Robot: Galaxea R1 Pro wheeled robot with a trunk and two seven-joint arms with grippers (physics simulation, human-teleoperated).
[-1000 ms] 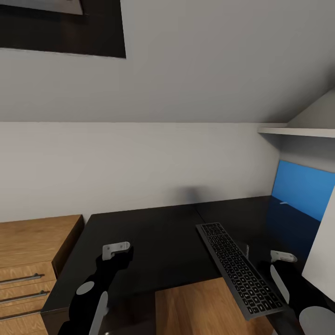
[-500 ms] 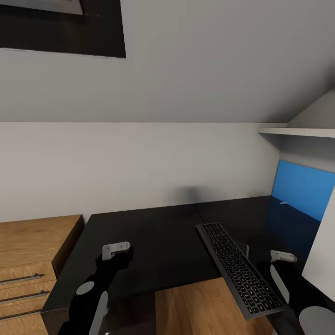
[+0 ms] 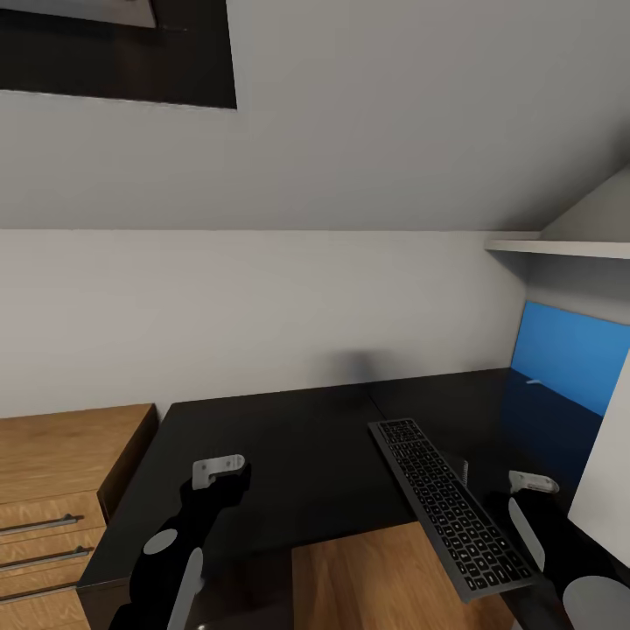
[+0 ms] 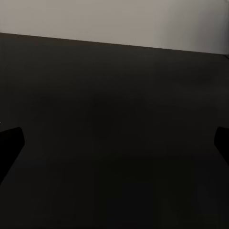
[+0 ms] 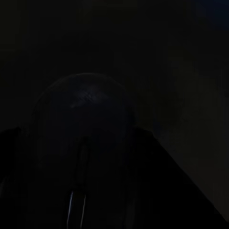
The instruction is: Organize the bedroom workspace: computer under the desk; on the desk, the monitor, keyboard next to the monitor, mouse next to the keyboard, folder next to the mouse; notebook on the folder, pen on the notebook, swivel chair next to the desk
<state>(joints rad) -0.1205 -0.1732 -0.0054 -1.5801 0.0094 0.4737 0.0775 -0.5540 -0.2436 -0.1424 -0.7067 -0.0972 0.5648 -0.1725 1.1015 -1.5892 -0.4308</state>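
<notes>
The glossy black desk [image 3: 289, 455] spreads in front of me in the head view. The slim keyboard [image 3: 448, 503] lies on it at the right, running away from me at an angle. My left gripper [image 3: 220, 477] hovers over the bare desktop [image 4: 114, 95], open, with its dark fingertips [image 4: 9, 143] far apart. My right gripper [image 3: 530, 503] is low over the desk just right of the keyboard. In the right wrist view the rounded black mouse [image 5: 83, 114] sits between its fingers [image 5: 157, 167], which are open and not gripping it; that picture is very dark.
A light-wood drawer chest [image 3: 52, 472] adjoins the desk's left end. A blue wall panel [image 3: 569, 350] and a pale upright board [image 3: 604, 481] close the right side, under a white shelf [image 3: 560, 248]. Wood floor [image 3: 367, 577] shows in the desk's inner corner.
</notes>
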